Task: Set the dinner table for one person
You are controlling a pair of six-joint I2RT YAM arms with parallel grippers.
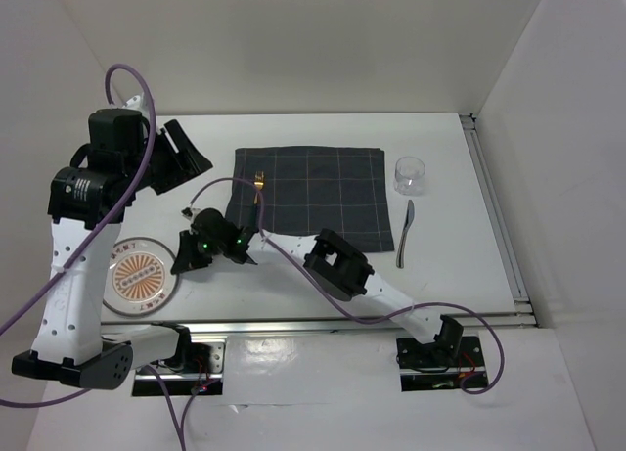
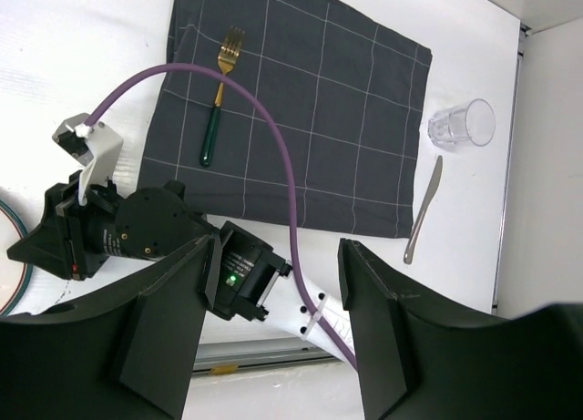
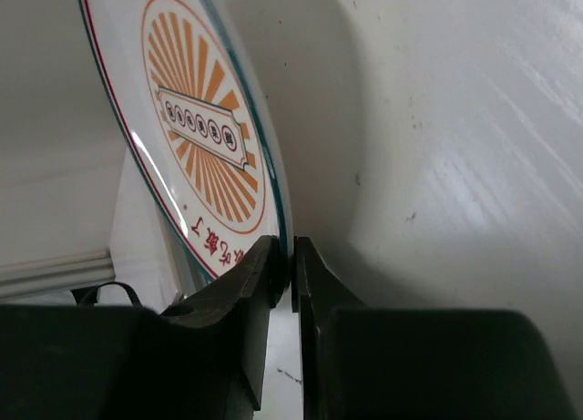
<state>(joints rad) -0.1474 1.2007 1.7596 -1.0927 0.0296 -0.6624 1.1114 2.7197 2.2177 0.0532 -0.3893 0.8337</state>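
A white plate (image 1: 142,275) with an orange sunburst pattern lies at the front left of the dinner table (image 1: 460,265). My right gripper (image 1: 181,260) reaches left across the table and is shut on the plate's right rim. The right wrist view shows the rim of the plate (image 3: 196,128) pinched between the jaws of the gripper (image 3: 291,265). My left gripper (image 1: 186,153) is open and empty, held high over the back left. In its wrist view the left gripper (image 2: 281,247) looks down on the right arm.
A dark grid-lined mat (image 1: 313,197) lies mid-table with a gold, green-handled fork (image 1: 258,192) on its left part. A clear glass (image 1: 411,174) and a knife (image 1: 404,234) lie right of the mat. Metal rails edge the front and right.
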